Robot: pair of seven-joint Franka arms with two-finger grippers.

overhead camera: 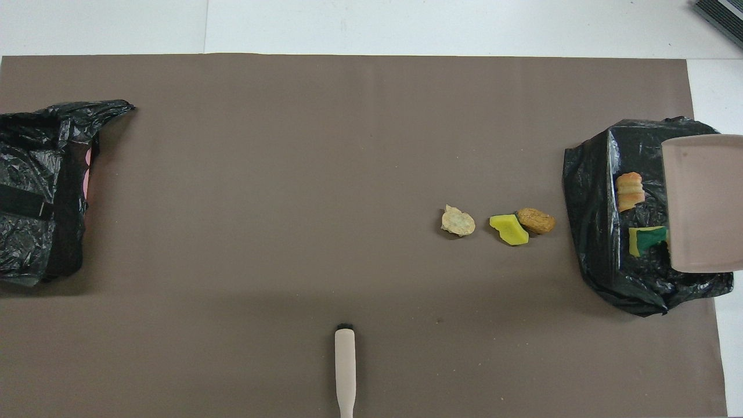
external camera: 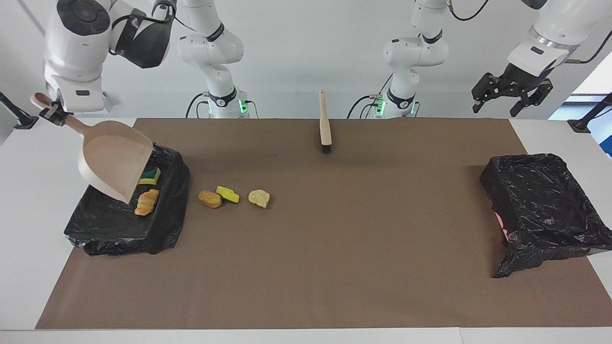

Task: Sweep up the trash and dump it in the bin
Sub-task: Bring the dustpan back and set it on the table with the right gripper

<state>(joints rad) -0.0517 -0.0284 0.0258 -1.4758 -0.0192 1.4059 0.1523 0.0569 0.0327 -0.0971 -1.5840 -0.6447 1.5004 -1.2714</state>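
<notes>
My right gripper (external camera: 51, 113) is shut on the handle of the beige dustpan (external camera: 112, 162), which hangs tilted over the black-bagged bin (external camera: 124, 229) at the right arm's end of the table. Beside the pan, a yellow-green sponge (external camera: 149, 176) and an orange chunk (external camera: 146, 201) of trash lie in that bin (overhead camera: 598, 244). The dustpan (overhead camera: 702, 203) hides the rest of the bin's inside. A brown chunk (external camera: 210, 198), a yellow sponge piece (external camera: 227, 194) and a tan chunk (external camera: 259, 198) lie on the mat beside the bin. My left gripper (external camera: 497, 104) waits open, high over the left arm's end.
The beige hand brush (external camera: 325, 124) with black bristles lies on the brown mat near the robots, midway between the arms. A second black-bagged bin (external camera: 545, 210) sits at the left arm's end. White table shows around the mat (overhead camera: 290, 174).
</notes>
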